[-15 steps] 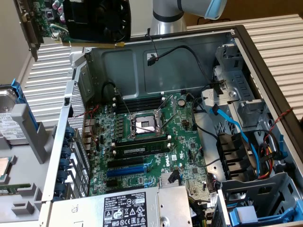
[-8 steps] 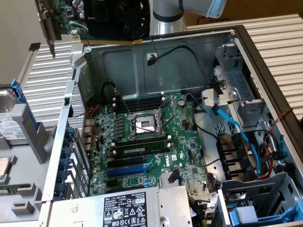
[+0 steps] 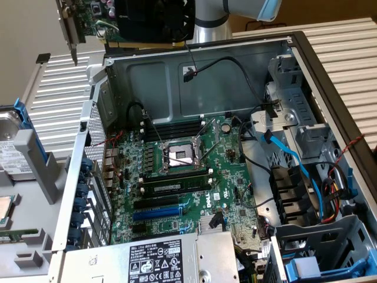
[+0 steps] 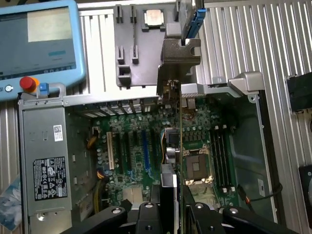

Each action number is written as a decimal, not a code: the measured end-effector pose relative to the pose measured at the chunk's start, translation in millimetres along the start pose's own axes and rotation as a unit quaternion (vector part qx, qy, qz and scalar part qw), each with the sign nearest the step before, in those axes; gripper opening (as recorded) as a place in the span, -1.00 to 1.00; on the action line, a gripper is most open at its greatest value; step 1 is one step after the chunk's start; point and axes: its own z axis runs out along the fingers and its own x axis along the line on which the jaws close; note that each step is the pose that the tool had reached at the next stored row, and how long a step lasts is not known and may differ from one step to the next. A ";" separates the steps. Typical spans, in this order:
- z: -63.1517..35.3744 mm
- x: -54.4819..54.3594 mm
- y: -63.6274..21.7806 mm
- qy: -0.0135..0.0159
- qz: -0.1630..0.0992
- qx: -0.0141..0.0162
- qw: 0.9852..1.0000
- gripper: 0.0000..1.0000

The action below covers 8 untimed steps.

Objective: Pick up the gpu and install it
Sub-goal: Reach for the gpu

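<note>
Case [image 3: 177, 76] open on its upper side, entry from above left free; gpu [image 3: 126, 20] held above it, apart from the walls; expansion slots [image 3: 154, 211] hemmed between power supply [image 3: 165, 259] and memory sticks [image 3: 177, 186]; black cable [image 3: 232, 62] draped across the far wall; blue cable [image 3: 288, 154] and drive cage [image 3: 291, 94] crowded along the exterior view's right

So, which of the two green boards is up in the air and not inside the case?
The gpu, the small card held up over the case; the much larger motherboard lies flat inside it.
</note>
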 end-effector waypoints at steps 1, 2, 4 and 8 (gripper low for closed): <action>-0.1 -0.2 -1.2 -0.002 -0.003 0.000 1.000 -0.46; -0.1 -0.2 -2.2 -0.003 -0.006 -0.001 1.000 -0.46; -0.1 -0.3 -2.4 -0.003 -0.008 -0.001 1.000 -0.46; -0.6 -0.9 -8.6 -0.007 -0.011 -0.001 1.000 -0.46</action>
